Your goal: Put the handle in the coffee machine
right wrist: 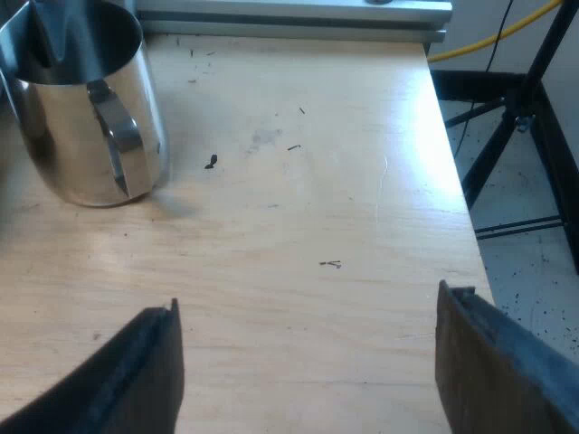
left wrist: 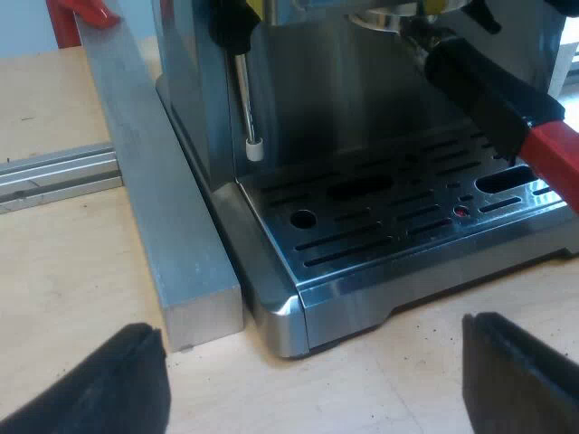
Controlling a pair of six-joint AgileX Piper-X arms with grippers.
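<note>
The espresso machine [left wrist: 362, 136] stands close before my left gripper [left wrist: 317, 380]. The metal holder [left wrist: 398, 18] sits up in the machine's front, and its dark handle [left wrist: 479, 86] slants out over the drip tray [left wrist: 398, 217], ending in red [left wrist: 556, 158]. My left gripper is open and holds nothing; its fingers hang over the wooden table just short of the tray's corner. My right gripper [right wrist: 308, 371] is open too, above bare wood, with nothing between its fingers.
A steam wand [left wrist: 246, 99] hangs over the drip tray. An aluminium bar [left wrist: 154, 199] runs along the machine's side. A steel milk jug [right wrist: 86, 99] stands on the table beyond my right gripper. The table's edge [right wrist: 457, 181] drops to a floor with black stand legs.
</note>
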